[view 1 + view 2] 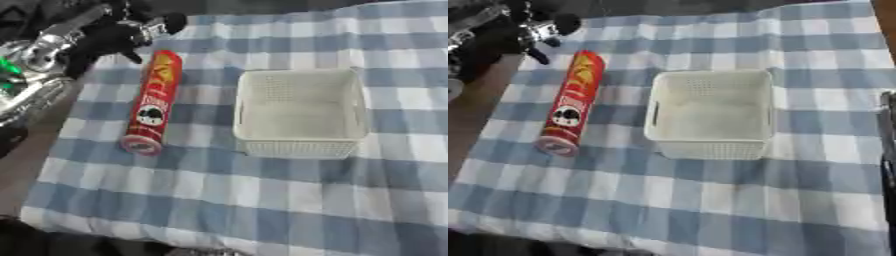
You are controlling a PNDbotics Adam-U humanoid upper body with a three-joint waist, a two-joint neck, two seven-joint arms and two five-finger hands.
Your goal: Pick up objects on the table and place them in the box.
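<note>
The red tube (pixel 154 103) is lying on its side on the checked cloth (pixel 262 210), just left of the white box (pixel 300 114), which holds nothing. A roll away is the likely failure, in judgement, if the round can is nudged before it is gripped (the cloth offers little hold). The left hand (pixel 118 35) is seen above the tube's far end; no contact is made, and its fingers are spread wide. Nothing is seen held. The right arm is partly shown, at the right edge.
</note>
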